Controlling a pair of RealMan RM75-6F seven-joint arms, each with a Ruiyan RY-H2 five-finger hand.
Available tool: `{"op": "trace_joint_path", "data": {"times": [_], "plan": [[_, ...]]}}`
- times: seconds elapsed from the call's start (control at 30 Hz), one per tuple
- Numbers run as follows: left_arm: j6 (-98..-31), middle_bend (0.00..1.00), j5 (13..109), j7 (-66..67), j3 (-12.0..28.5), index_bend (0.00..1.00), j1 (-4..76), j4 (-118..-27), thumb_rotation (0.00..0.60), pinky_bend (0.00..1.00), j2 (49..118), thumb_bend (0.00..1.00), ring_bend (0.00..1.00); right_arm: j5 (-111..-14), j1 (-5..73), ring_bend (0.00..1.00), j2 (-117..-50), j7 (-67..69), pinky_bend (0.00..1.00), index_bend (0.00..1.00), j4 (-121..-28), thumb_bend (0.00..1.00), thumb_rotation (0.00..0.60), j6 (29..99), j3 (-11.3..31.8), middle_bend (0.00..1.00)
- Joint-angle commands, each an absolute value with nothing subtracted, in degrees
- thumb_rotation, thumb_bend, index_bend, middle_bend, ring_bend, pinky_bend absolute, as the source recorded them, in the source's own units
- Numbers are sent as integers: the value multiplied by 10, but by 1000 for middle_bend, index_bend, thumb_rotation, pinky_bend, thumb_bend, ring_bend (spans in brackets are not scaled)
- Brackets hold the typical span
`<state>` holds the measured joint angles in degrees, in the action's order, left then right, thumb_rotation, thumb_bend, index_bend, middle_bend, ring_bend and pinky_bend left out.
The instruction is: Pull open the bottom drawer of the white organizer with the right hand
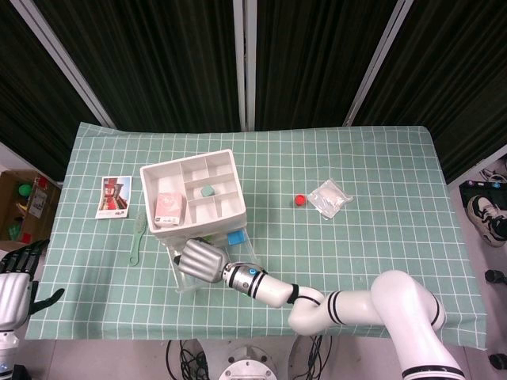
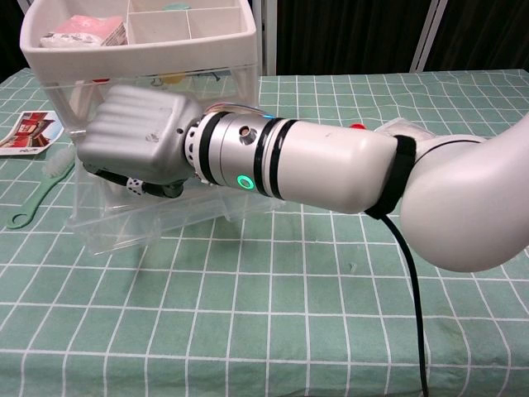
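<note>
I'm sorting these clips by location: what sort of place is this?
Probably a robot lab or test cell: black curtains behind, a table under a green checked cloth, cables on the floor.

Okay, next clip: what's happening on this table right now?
The robot's right hand is at the clear bottom drawer of the white organizer, which sits on the green checked table. The drawer already stands pulled out toward the robot, with the hand over its front part; the fingers are hidden underneath, so the grip can't be confirmed. The left hand idles off the table's left edge.
</note>
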<state>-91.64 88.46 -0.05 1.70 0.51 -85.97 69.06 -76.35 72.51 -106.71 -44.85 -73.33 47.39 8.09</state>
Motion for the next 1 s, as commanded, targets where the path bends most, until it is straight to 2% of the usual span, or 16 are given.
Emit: {"op": "trace_joint_path", "data": {"times": [0.03, 0.2, 0.5, 0.63, 0.73, 0.87, 1.0], "plan": [[-916, 162, 885, -1, 17, 133, 5, -859, 600, 186, 690, 105, 158, -766, 723, 936, -1069, -448, 1000, 557, -731, 355, 600, 474, 82, 942], [-917, 162, 885, -2, 17, 134, 5, -859, 600, 186, 690, 103, 158, -778, 715, 936, -1061, -442, 1000, 642, -743, 361, 600, 488, 84, 943], [-921, 162, 894, 3, 19, 134, 9, -867, 600, 186, 684, 104, 158, -829, 655, 944, -968, -419, 1000, 647, -876, 365, 600, 587, 86, 943], [-921, 162, 898, 8, 18, 134, 9, -873, 600, 186, 681, 104, 158, -869, 595, 943, -897, -381, 1000, 646, -959, 364, 600, 651, 50, 943], [-923, 162, 901, 14, 18, 134, 9, -880, 600, 186, 679, 104, 158, -911, 553, 943, -854, -342, 1000, 645, -993, 365, 600, 688, 7, 942], [-925, 162, 906, 23, 17, 134, 10, -892, 600, 186, 677, 104, 158, -958, 506, 944, -823, -310, 1000, 644, -993, 365, 600, 719, -49, 943], [-924, 162, 910, 34, 15, 134, 11, -903, 600, 186, 676, 104, 158, -991, 468, 944, -830, -267, 1000, 641, -957, 365, 600, 733, -90, 942]]}}
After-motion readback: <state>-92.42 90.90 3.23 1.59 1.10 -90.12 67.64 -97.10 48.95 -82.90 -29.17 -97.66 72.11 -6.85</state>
